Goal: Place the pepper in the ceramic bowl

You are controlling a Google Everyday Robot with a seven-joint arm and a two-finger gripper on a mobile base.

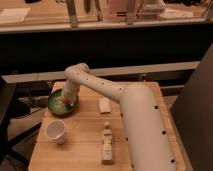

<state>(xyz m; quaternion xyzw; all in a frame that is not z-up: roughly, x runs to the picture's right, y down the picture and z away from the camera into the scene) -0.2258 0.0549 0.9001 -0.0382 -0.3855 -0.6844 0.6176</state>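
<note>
A green ceramic bowl (pixel 56 107) sits at the far left of the wooden table (pixel 85 135). My gripper (pixel 65 101) hangs down into the bowl at the end of the white arm (pixel 100 86). A small pale and reddish shape shows in the bowl right under the gripper; I cannot tell whether it is the pepper or part of the gripper.
A white paper cup (pixel 55 131) stands in front of the bowl. A small white packet (pixel 104 104) lies mid-table. A bottle (pixel 106 143) lies near the front edge. A dark counter with a ledge runs behind the table. A dark chair stands at the left.
</note>
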